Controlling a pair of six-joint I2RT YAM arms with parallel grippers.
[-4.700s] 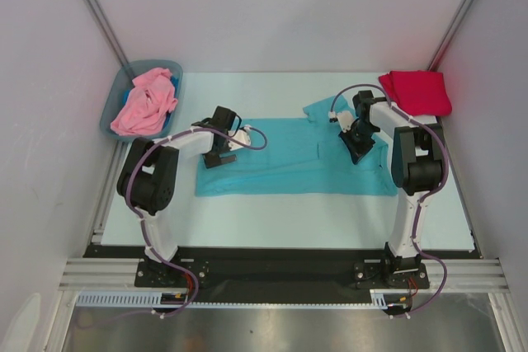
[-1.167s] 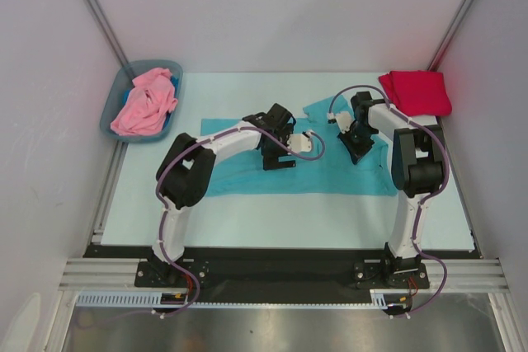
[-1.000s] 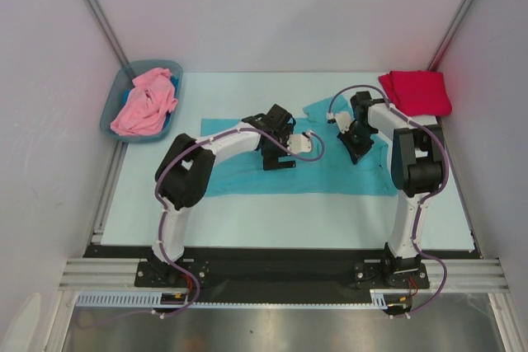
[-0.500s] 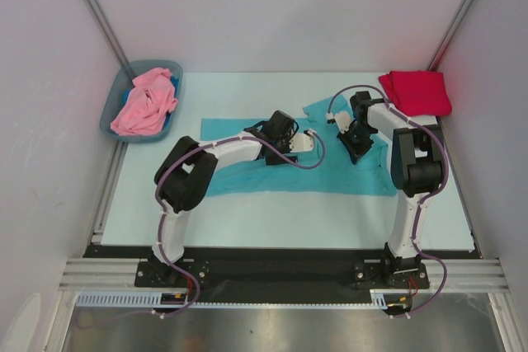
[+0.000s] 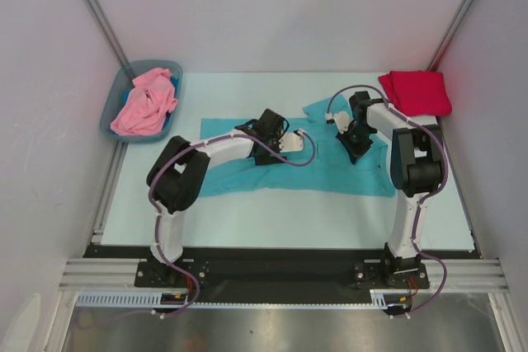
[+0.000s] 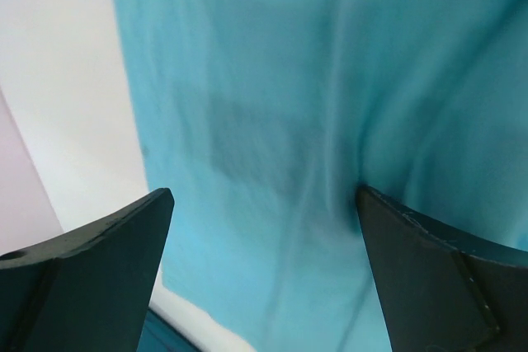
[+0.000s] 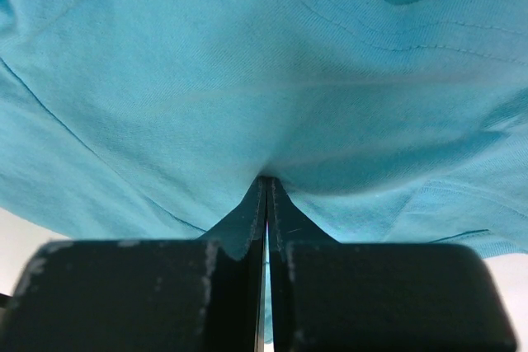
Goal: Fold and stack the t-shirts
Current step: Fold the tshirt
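A teal t-shirt (image 5: 330,172) lies spread across the middle of the table. My left gripper (image 5: 260,133) hovers open over the shirt's upper middle; in the left wrist view its jaws (image 6: 264,195) stand wide with only teal cloth (image 6: 272,80) beneath them. My right gripper (image 5: 355,152) is at the shirt's upper right, and its fingers (image 7: 266,179) are shut with the teal cloth (image 7: 247,63) puckered at their tips. A crimson red t-shirt (image 5: 417,91) lies folded at the back right corner. A light pink t-shirt (image 5: 144,103) sits crumpled in the bin.
The grey-blue plastic bin (image 5: 169,65) stands at the back left corner of the table. White walls close in on three sides. Bare table shows in front of the teal shirt and behind it.
The left gripper swung from the shirt's left end to its middle, then drew slightly back and to the left over the last second. The right gripper has stayed put.
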